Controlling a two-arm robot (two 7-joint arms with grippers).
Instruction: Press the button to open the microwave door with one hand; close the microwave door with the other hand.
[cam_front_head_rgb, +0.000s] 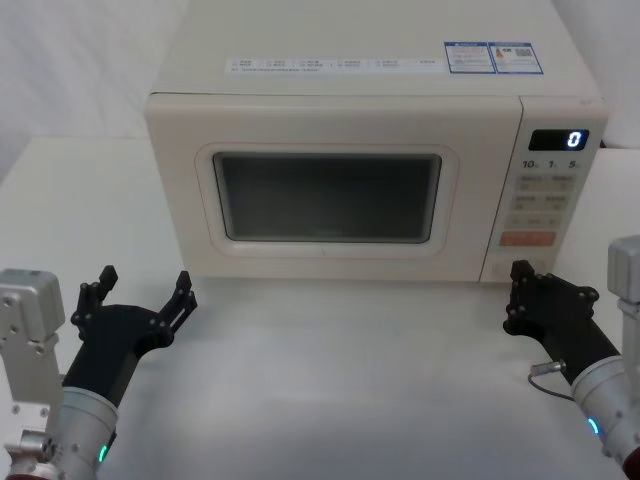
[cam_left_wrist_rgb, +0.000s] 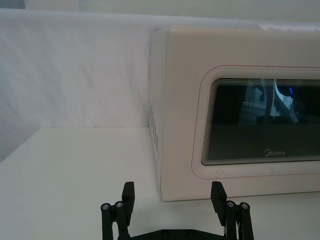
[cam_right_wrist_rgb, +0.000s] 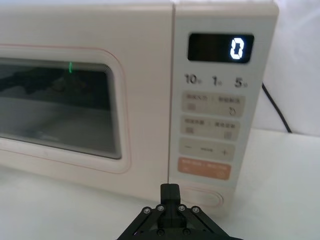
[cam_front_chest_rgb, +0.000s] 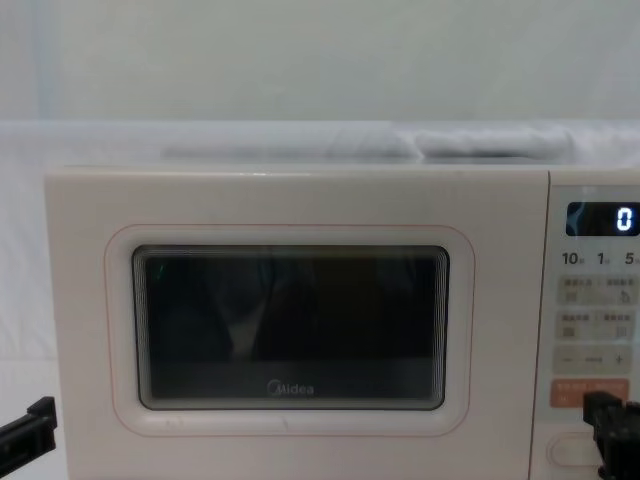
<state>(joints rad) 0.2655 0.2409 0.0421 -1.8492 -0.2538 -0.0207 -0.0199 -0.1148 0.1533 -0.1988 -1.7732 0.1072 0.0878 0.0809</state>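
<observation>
The cream microwave door with its dark window is closed flush with the body; it also shows as the microwave door. The button is the wide oval key under the orange key, at the panel's bottom. My right gripper is shut with nothing in it. Its tip sits just in front of the button's left end, and I cannot tell whether they touch. It also appears as the right gripper. My left gripper is open and empty, low before the door's left corner.
The microwave stands on a white table with a pale backdrop behind. Its display reads 0. A black power cable runs behind its right side. A thin cable hangs by my right wrist.
</observation>
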